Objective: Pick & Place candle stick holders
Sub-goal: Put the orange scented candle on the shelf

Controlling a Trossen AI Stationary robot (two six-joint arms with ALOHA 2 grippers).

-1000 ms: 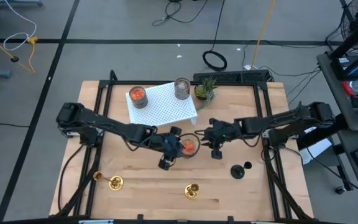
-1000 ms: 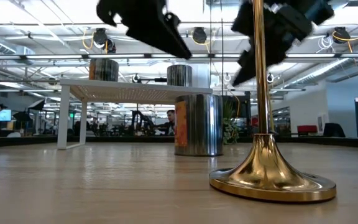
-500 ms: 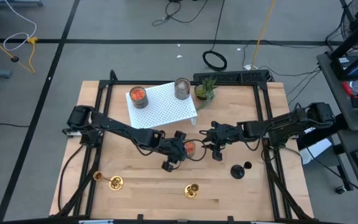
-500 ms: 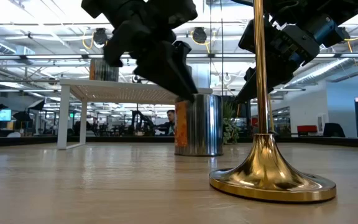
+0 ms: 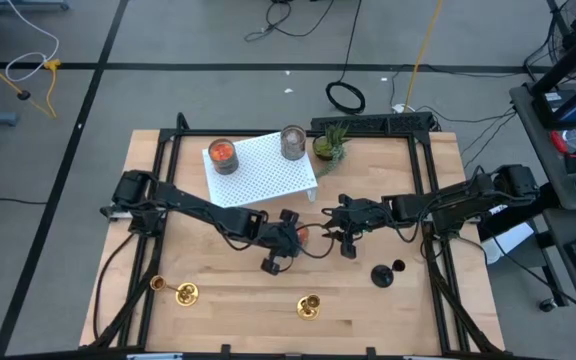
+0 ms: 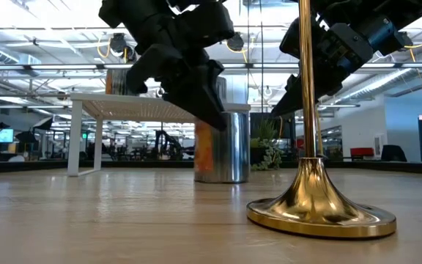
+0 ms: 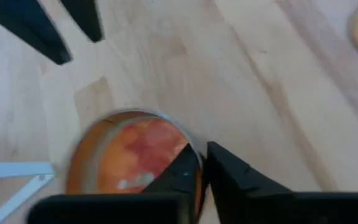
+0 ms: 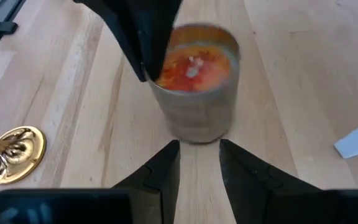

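- the wooden table [image 5: 218, 300] is carrying everything, and both arms are reaching in toward its middle.
- the white perforated rack [image 5: 263, 165] is standing beyond the left gripper, with an orange glass cup [image 5: 221, 153] and a greyish glass cup [image 5: 292, 141] sitting on top of it.
- the left gripper [image 5: 290, 238] is pinching the rim of a third orange-filled cup [image 7: 132, 158], one finger inside and one outside the wall, nearly closed on it.
- the right gripper [image 8: 197, 163] is hovering just beside that same cup, its fingers standing slightly apart and gripping nothing.
- the black holder [image 5: 385, 273] is standing near the right gripper, toward the table's front.
- two brass holders [image 5: 178, 292] [image 5: 308, 306] are resting well in front of the left gripper, by the front edge.
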